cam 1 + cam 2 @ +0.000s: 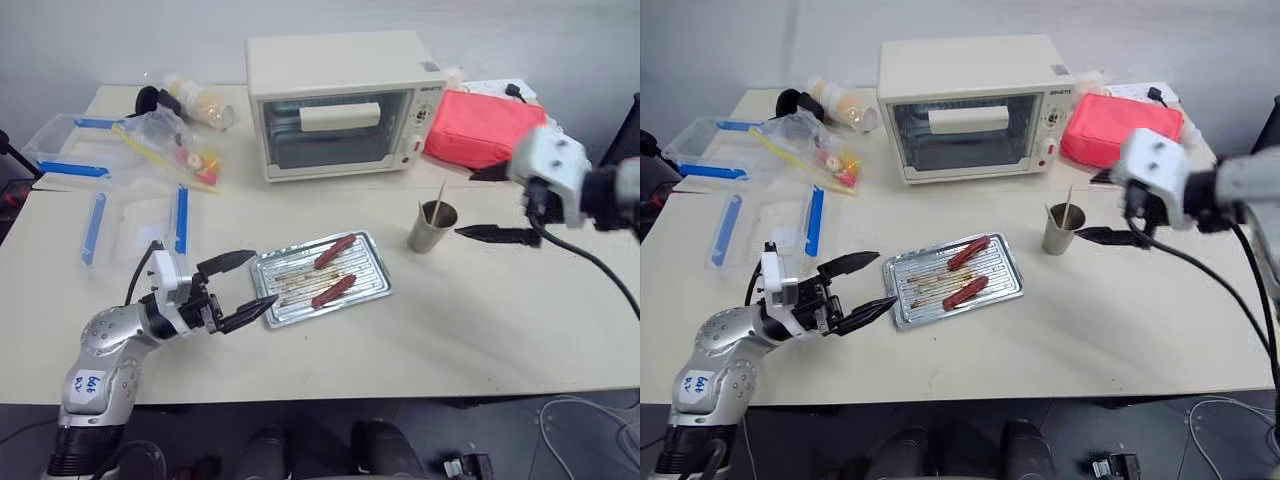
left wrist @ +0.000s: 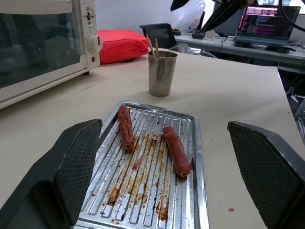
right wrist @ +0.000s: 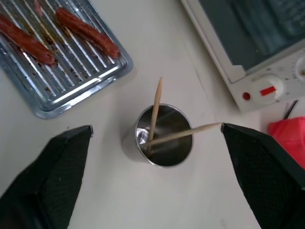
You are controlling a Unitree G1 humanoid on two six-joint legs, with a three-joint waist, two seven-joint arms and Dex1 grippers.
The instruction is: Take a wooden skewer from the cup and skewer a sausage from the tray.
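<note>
We judge the task to be at its very start: nothing has been picked up yet. The cup (image 3: pixel 161 138) stands on the counter (image 1: pixel 480 330) to the right of the tray, in front of the toaster oven's right end, and both wooden sticks are in it, leaning against the rim, one wooden skewer (image 3: pixel 155 114) nearly upright and the other skewer (image 3: pixel 183 134) slanting out over the edge. Our right gripper (image 3: pixel 152 181) hangs above and just beside the cup, its fingers (image 3: pixel 57 176) spread wide and holding nothing, so the cup sits framed between them in the right wrist view. Our left gripper (image 1: pixel 240 290) waits at the near end of the tray, fingers likewise spread wide and empty, one tip close to the tray's corner; we cannot tell whether it touches the metal. The two sausages lie untouched on the ridged, grease-stained bottom, the sausage (image 1: pixel 334 291) nearer us and the far sausage (image 1: pixel 334 251) roughly parallel behind it. Left to do, as we see it: close on a skewer, lift it clear of the cup, carry it to the tray and drive its point into a sausage, with the left gripper possibly steadying tray or sausage.
</note>
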